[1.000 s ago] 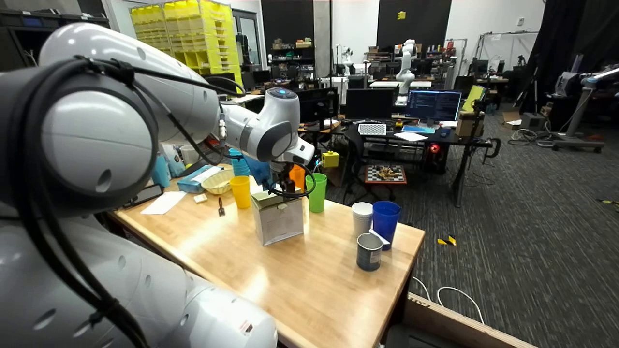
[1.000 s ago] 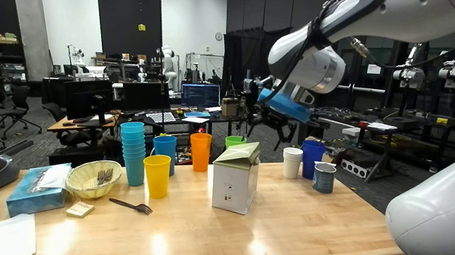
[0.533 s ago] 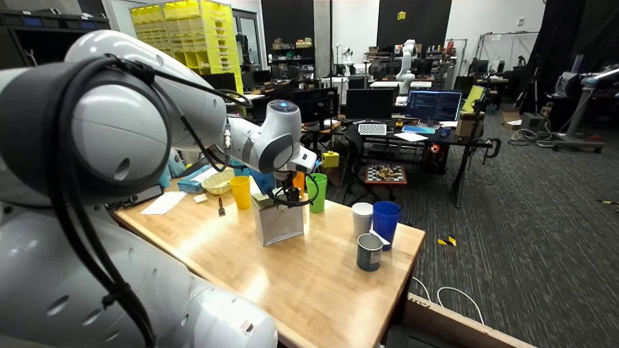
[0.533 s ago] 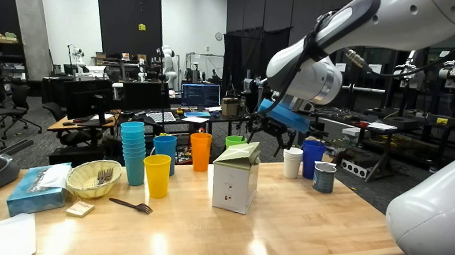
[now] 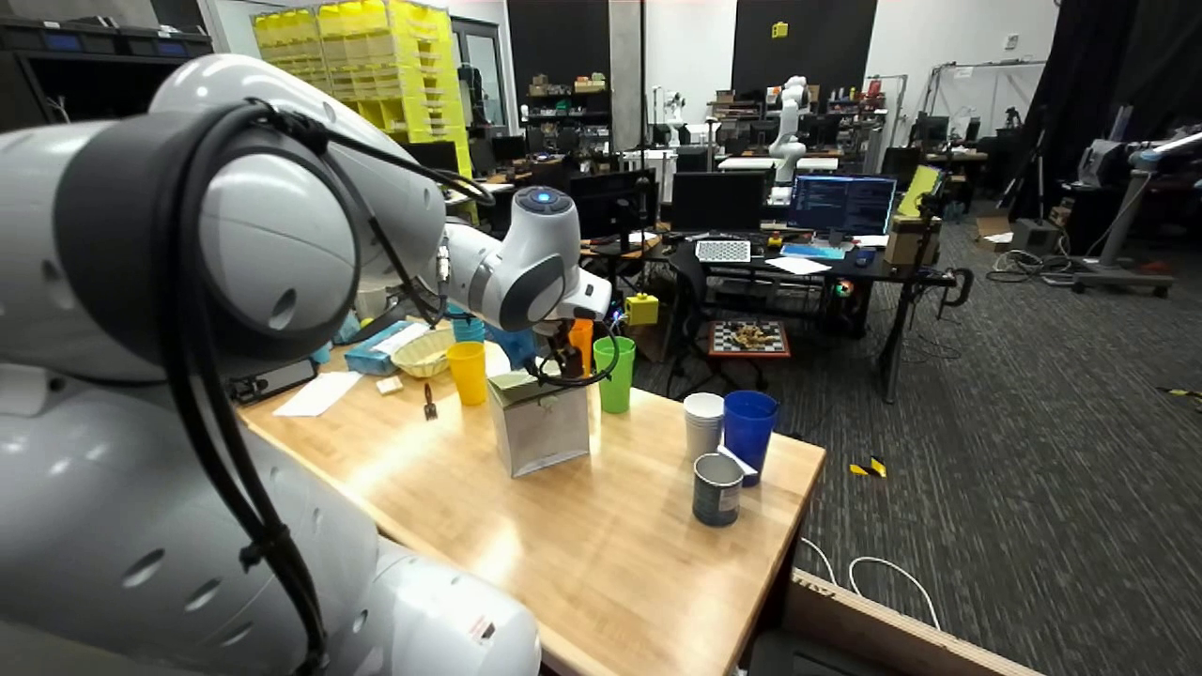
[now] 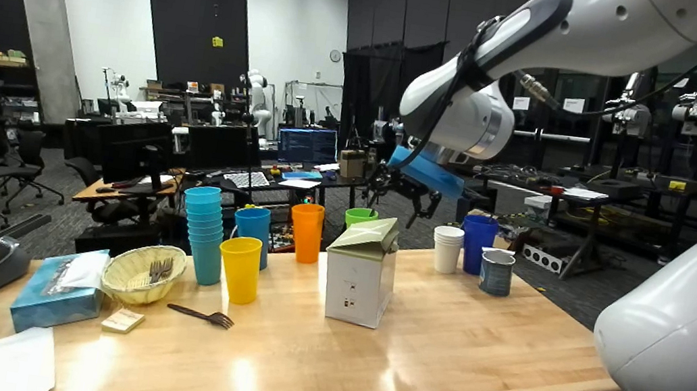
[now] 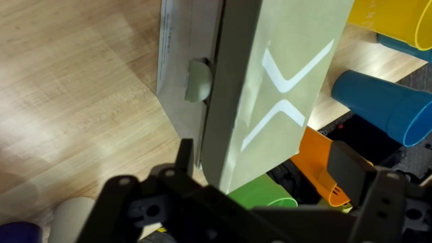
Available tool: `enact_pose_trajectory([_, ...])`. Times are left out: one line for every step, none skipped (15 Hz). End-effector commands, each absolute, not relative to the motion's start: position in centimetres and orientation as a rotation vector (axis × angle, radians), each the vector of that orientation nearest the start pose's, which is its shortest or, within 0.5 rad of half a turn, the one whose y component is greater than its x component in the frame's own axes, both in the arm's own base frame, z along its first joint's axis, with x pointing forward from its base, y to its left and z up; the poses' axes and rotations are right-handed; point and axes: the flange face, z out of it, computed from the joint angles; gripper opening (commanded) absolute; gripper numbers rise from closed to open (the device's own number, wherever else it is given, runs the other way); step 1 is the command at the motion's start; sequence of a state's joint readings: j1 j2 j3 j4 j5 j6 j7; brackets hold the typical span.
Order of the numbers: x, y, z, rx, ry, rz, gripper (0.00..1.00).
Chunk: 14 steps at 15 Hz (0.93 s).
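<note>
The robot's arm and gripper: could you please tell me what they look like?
The arm is glossy white and rounded, with dark grey bands, strapped black cables and a small blue light at its wrist. A blue piece sits by the gripper, which is black and angular, with two hinged jaws.

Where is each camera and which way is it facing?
An exterior view: beside the white robot arm, which fills the left; looks over the pale wooden table towards a lit computer monitor.
An exterior view: raised near the table, looking across it past the yellow plastic cup; arm enters from the right.
Wrist view: behind the open black gripper, visible along the bottom; looks obliquely down on the white cardboard box with a pale green lid.
Both exterior views share arm, box and cup.
</note>
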<state>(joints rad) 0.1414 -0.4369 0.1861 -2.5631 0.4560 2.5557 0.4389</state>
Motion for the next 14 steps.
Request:
enact_pose_trajectory([42.4, 14.4, 45.7, -2.618, 0.546, -0.431, 1.0])
enact_pose_trajectory([42.5, 14.5, 45.6, -2.612, 0.539, -0.427, 1.0])
enact_pose_trajectory([42.7, 14.6, 45.4, -2.607, 0.533, -0.421, 1.0])
enact_pose_trajectory([42.7, 14.7, 45.3, -2.603, 0.529, -0.417, 1.0])
enact_pose_trajectory([42.8, 14.8, 45.0, -2.599, 0.526, -0.412, 1.0])
enact_pose_trajectory([42.8, 14.8, 44.8, -2.595, 0.525, -0.407, 1.0])
enact_pose_trajectory([42.8, 14.9, 44.7, -2.59, 0.521, -0.403, 1.0])
enact_pose_trajectory([42.8, 14.9, 44.6, -2.586, 0.52, -0.4, 1.0])
enact_pose_trajectory([42.9, 14.8, 44.5, -2.585, 0.517, -0.398, 1.0])
enact_pose_trajectory([42.8, 14.7, 44.5, -2.583, 0.516, -0.396, 1.0])
enact_pose_trajectory([42.7, 14.6, 44.3, -2.581, 0.515, -0.397, 1.0])
enact_pose_trajectory([42.5, 14.6, 44.1, -2.579, 0.513, -0.397, 1.0])
enact_pose_trajectory([42.5, 14.5, 44.0, -2.576, 0.515, -0.396, 1.0])
enact_pose_trajectory([42.5, 14.4, 44.0, -2.574, 0.512, -0.395, 1.0])
